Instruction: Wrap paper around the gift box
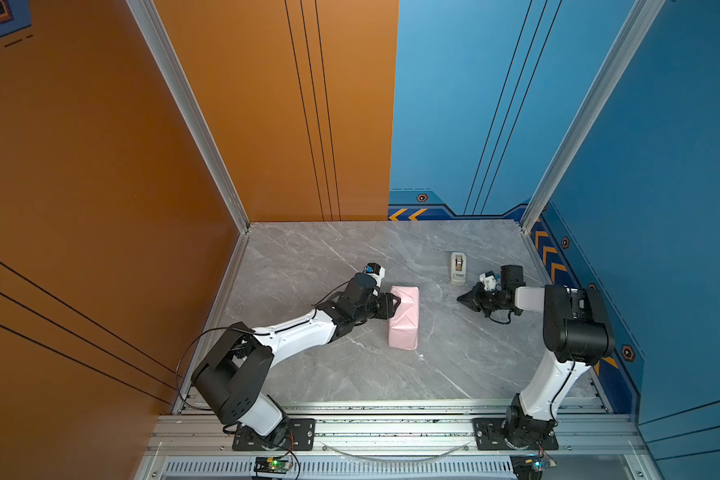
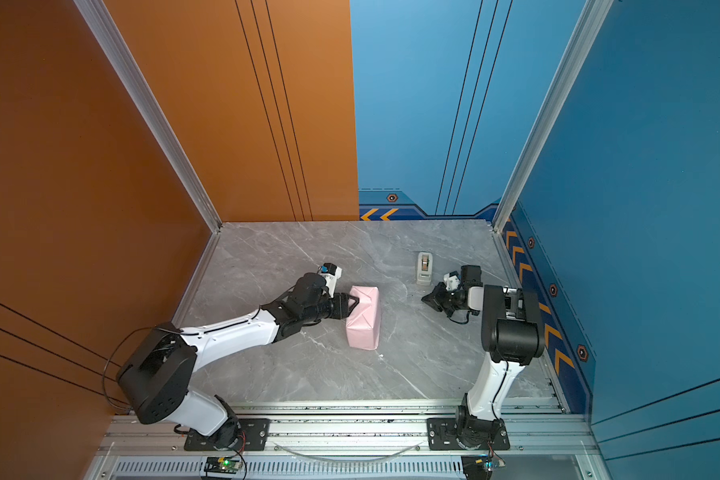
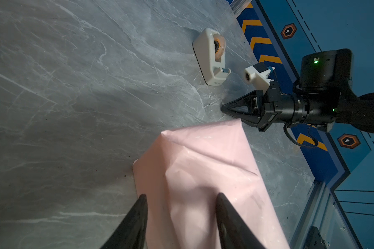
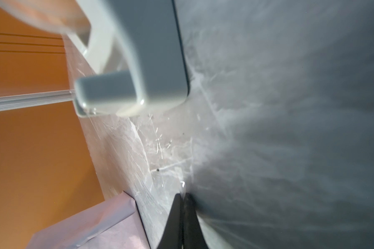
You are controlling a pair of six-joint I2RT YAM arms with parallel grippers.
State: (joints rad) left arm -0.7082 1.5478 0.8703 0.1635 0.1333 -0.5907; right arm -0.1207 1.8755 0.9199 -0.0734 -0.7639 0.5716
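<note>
Jaws: left gripper (image 1: 397, 300) astride paper (image 1: 406, 322), grip unclear; right gripper (image 1: 461, 298) closed, arm stretched low

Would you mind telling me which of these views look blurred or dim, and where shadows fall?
Right wrist view: the tape dispenser is close and out of focus, and the table smears into streaks. Left wrist view: dim but sharp, the left gripper shadowing the paper. Both top views: evenly lit and crisp.
</note>
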